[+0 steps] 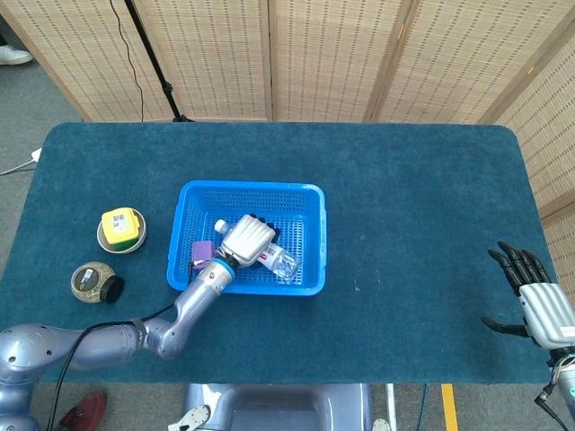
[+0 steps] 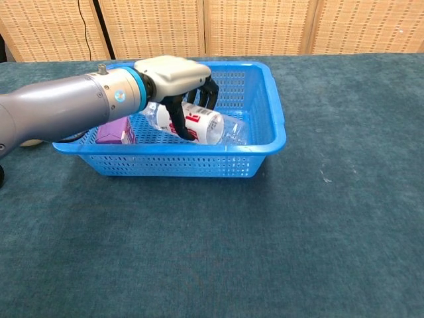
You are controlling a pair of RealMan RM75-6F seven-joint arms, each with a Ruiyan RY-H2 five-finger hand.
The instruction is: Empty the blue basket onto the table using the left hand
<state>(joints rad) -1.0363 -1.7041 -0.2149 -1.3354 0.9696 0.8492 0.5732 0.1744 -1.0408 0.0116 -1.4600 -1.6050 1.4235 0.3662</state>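
A blue basket (image 1: 310, 238) (image 2: 273, 126) stands on the table left of centre. My left hand (image 1: 246, 239) (image 2: 173, 77) grips a clear plastic bottle (image 1: 281, 262) (image 2: 222, 127) with a red and white label and holds it slightly raised inside the basket. A small purple carton (image 1: 201, 250) (image 2: 114, 129) lies in the basket's left part. Far off at the table's right edge, my right hand (image 1: 539, 301) hovers with fingers spread and holds nothing.
A yellow-lidded pot in a pale bowl (image 1: 121, 229) and a round brown jar (image 1: 92, 281) sit on the table left of the basket. Dark teal cloth (image 1: 422, 206) covers the table. Woven screens stand behind.
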